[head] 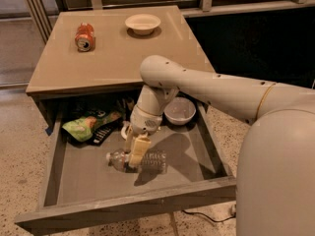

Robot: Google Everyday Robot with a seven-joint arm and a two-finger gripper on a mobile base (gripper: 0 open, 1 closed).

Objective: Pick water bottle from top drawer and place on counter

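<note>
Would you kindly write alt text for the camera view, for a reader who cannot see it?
The robot's gripper is down in the open top drawer, right at a water bottle lying on its side. The drawer also holds a green snack bag and a grey bowl; on the counter above are an orange can and a pale bowl.

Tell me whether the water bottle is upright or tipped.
Tipped: the water bottle lies sideways on the top drawer floor, with the end effector at its middle.
</note>
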